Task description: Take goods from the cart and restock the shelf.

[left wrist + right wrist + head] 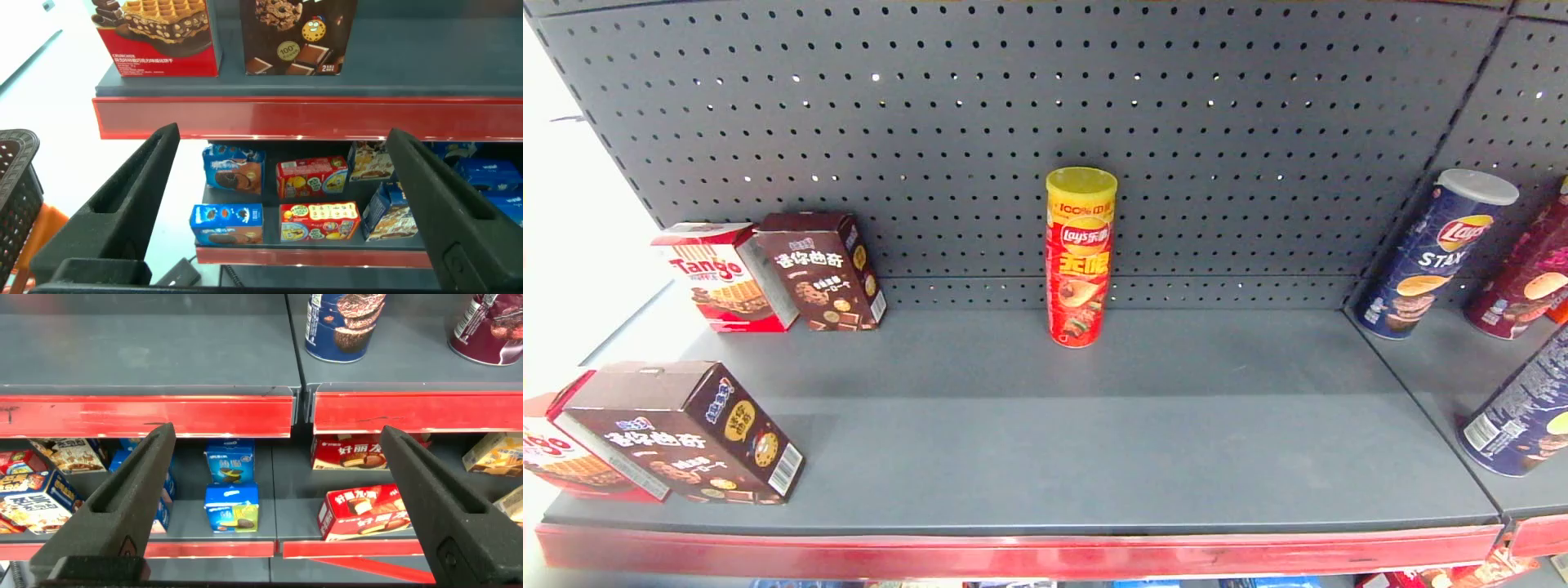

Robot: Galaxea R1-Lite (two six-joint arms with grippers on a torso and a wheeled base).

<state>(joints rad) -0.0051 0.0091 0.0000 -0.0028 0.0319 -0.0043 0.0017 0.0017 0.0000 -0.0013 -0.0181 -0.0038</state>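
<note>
1. Closest in, my left pincer and right pincer both have their fingers spread wide with nothing between them. Both face the shelf's red front edge and a stocked lower tier.
2. From the head view I see the grey shelf backed by pegboard.
3. One red chip can stands upright at the back middle, against the pegboard. A blue chip can stands on the neighbouring board to the right.
4. At front left, a brown cookie box touches a red wafer box.
</note>
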